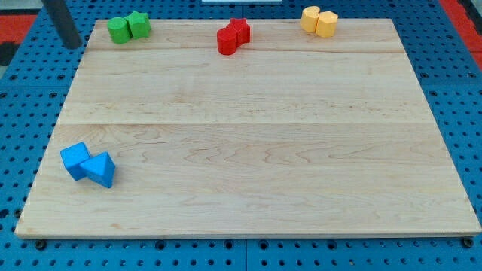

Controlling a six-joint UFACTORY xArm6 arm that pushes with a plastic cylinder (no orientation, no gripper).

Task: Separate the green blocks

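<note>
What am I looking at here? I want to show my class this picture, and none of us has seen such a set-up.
This is one camera view of a wooden board on a blue pegboard. The dark rod at the view's top left belongs to a robot arm; my tip pushes blocks and holds nothing. It stands just off the board, left of the two green blocks, which touch. Along the view's top edge also sit two touching red blocks and two touching yellow blocks. Two blue blocks touch at the bottom left.
</note>
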